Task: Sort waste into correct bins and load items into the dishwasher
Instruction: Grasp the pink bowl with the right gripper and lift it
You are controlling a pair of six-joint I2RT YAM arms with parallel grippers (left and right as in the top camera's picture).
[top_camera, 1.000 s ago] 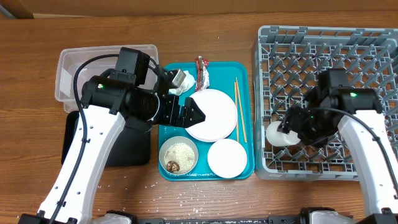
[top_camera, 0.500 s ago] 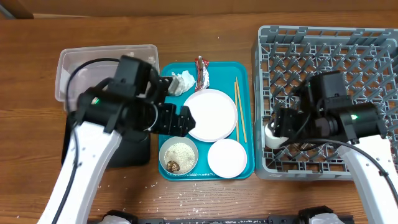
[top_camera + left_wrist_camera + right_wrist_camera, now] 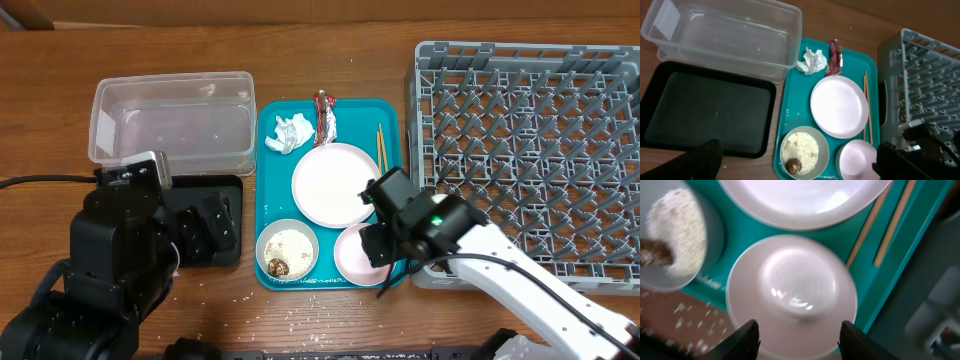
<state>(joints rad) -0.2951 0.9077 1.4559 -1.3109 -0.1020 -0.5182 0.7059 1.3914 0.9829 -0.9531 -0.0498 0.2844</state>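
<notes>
A: Where's the pink bowl?
B: On the teal tray, straight below the right gripper. The fingers are half open and empty, with the bowl centred between them.
A: Left gripper?
B: Well apart, over the black tray, spread and empty. The right arm is nearer.

a brown wooden tabletop fills the overhead view, its fine grain running from 9 o'clock to 3 o'clock. the light is even and soft, leaving only faint shadows on the wood.
</notes>
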